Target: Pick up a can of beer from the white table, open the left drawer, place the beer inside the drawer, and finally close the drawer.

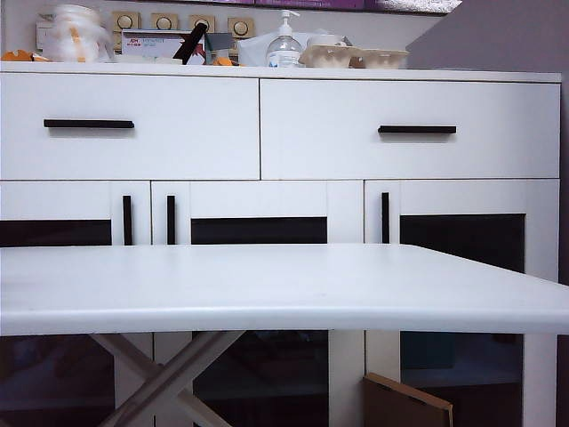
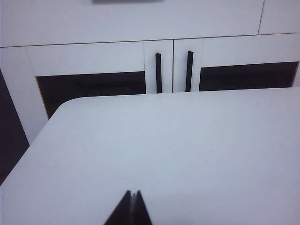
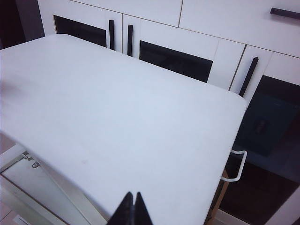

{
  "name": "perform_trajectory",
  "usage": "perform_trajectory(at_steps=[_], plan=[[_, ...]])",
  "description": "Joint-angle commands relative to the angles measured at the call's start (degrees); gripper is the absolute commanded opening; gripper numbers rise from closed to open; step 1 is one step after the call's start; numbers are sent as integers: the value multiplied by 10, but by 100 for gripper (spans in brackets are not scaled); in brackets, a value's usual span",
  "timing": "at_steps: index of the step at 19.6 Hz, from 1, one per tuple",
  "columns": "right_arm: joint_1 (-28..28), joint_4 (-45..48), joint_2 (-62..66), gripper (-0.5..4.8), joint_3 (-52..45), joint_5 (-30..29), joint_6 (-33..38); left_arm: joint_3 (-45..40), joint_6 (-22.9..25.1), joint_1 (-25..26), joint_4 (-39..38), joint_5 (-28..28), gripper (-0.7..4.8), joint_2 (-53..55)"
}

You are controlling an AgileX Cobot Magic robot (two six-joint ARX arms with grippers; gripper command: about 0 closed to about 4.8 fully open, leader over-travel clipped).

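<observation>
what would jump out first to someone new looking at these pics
The bare white table fills the foreground; no can shows on it in any view. Behind it stands the white cabinet, both drawers shut, the left drawer with its black bar handle. Both left gripper and right gripper hover over the table, jaws shut and empty.

Both grippers are showing only their dark fingertips, the left gripper (image 2: 133, 197) and right gripper (image 3: 132, 197) being cropped by the frame edge. Clutter (image 1: 80, 36) atop the cabinet (image 1: 267, 124) is including a pump bottle and egg cartons.
</observation>
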Motion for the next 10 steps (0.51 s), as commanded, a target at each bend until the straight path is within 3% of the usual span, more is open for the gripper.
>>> perform_trajectory(at_steps=[1,3,6,8,10], plan=[[0,15,0,-1,-2,0,-1,1,-2,-1,7,2,-5,0],[-1,62,-4,-1,-32,20,-7,1,-2,-1,7,2,-5,0],[-58,259,-11,-1,-134,119,-29,1,-1,-1,6,2,-5,0],[-124,385,-10,-1,-202,101,-29,1,-2,-1,6,2,-5,0],[-202,422,-10,-1,-257,70,-29,1,-1,-1,6,2,-5,0]])
